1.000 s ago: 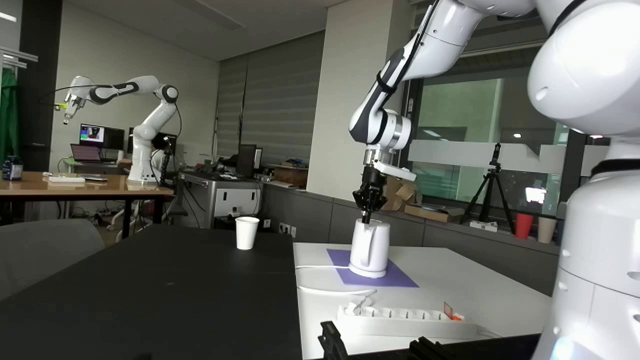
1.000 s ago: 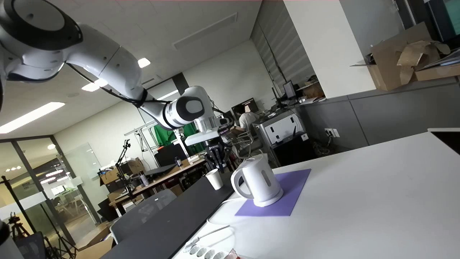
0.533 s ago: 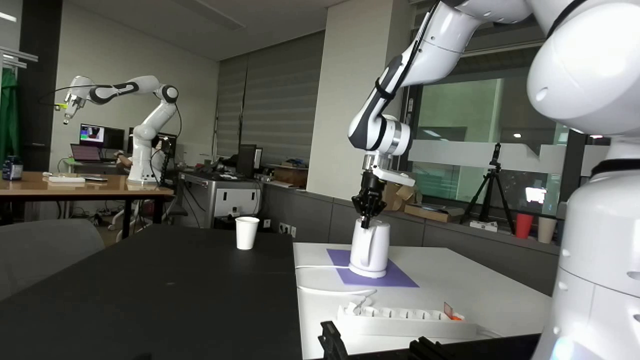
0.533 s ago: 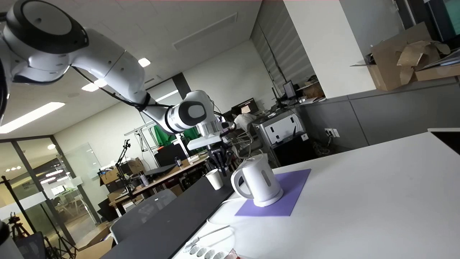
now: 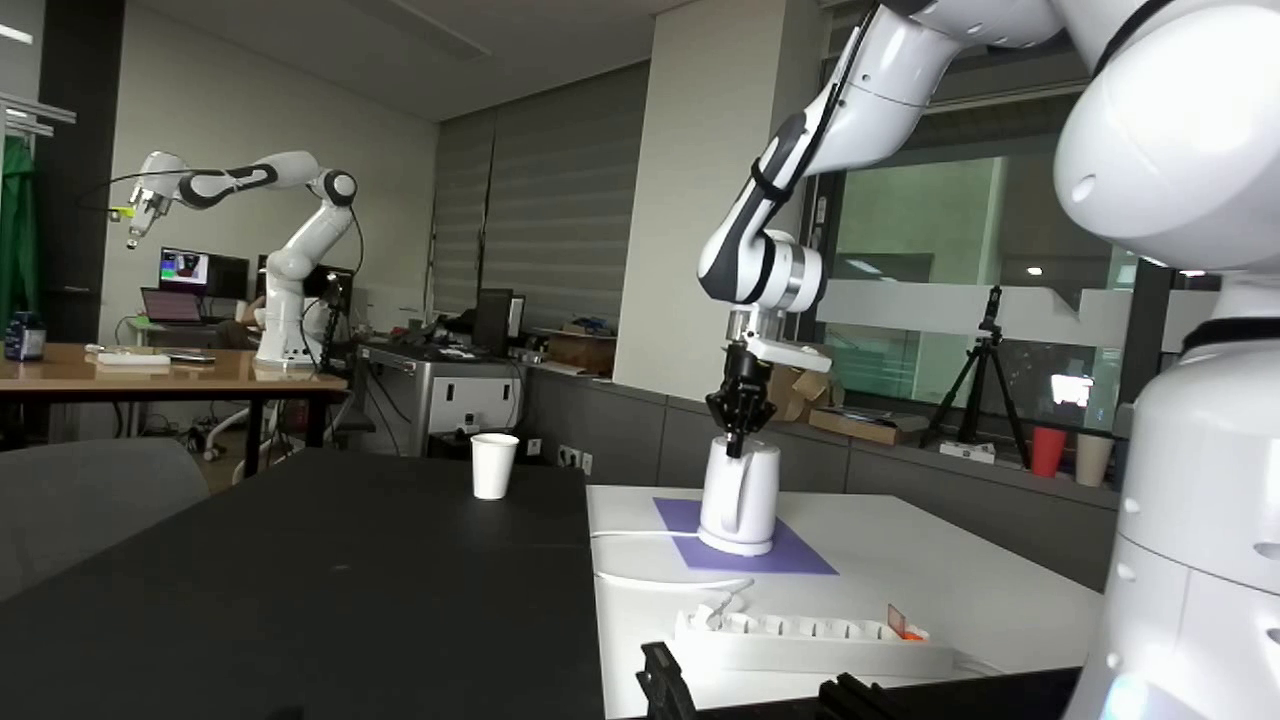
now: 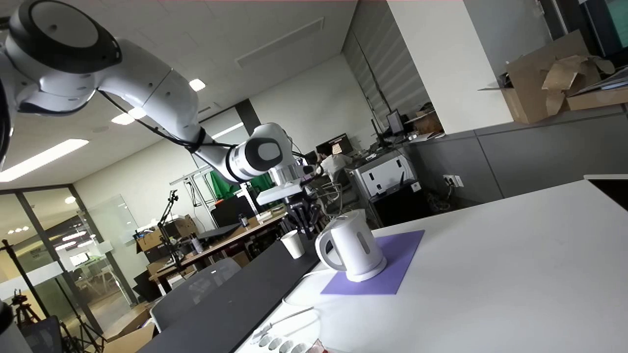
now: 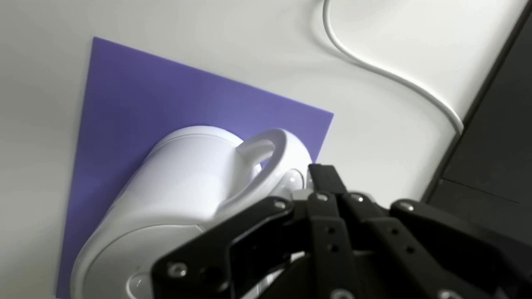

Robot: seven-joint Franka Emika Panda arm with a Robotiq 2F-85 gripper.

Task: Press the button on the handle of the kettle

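We saw the electric kettle (image 7: 181, 185) just beside our fingers (image 7: 326, 178), pressed together and empty, but couldn't tell whether they touched its handle button (image 7: 290, 182). An off-centre push risked slipping off or tipping it.

Pincer (image 6: 308, 236) lower, nearer kettle (image 6: 355, 249)

One kettle (image 5: 757, 500), one white cup (image 5: 493, 467)
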